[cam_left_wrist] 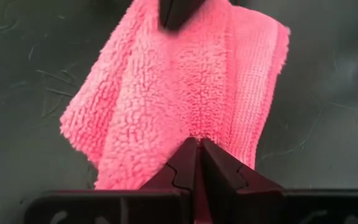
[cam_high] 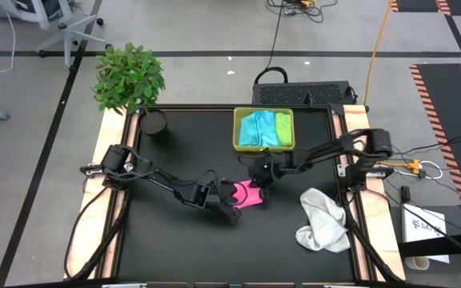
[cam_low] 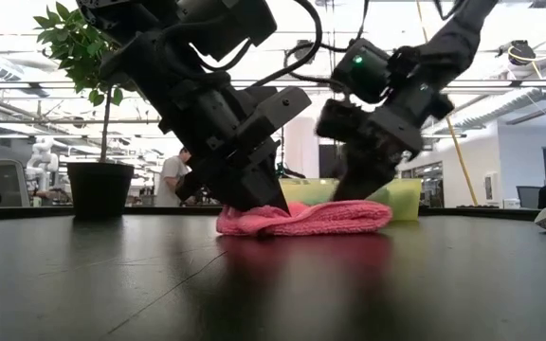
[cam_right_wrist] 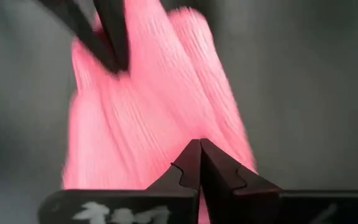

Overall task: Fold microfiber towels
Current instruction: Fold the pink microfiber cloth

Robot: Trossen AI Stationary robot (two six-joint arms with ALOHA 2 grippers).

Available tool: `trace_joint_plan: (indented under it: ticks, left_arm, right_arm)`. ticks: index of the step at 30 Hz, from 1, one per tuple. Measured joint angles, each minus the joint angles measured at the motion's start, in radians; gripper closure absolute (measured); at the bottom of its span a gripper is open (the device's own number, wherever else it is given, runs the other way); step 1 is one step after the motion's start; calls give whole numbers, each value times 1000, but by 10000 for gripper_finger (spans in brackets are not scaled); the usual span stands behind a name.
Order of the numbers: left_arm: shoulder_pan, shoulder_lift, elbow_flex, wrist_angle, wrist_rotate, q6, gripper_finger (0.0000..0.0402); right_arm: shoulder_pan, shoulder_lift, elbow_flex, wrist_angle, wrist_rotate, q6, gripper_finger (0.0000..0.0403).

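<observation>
Holding the pink towel (cam_high: 249,194) down with our left gripper (cam_high: 232,194), we sweep our closed right gripper (cam_high: 260,183) over it at the middle of the black table (cam_high: 174,232).

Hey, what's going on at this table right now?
Both arms are working on the pink towel mid-table. The left gripper holds it down while the right gripper, shut, slides over it, and it lies partly folded on the black table. A blue towel and a green towel sit in the tray; a white towel lies crumpled on the right.
</observation>
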Motion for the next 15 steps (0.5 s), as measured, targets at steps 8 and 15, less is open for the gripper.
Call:
trace_joint_plan:
  ticks: [8, 15]
  left_arm:
    - [-2, 0, -1, 4, 22, 2, 376]
    - [11, 1, -2, 20, 18, 14, 376]
  right_arm:
    - [-2, -250, -5, -174, 143, 1, 403]
    - [105, -251, -4, -112, 138, 143, 403]
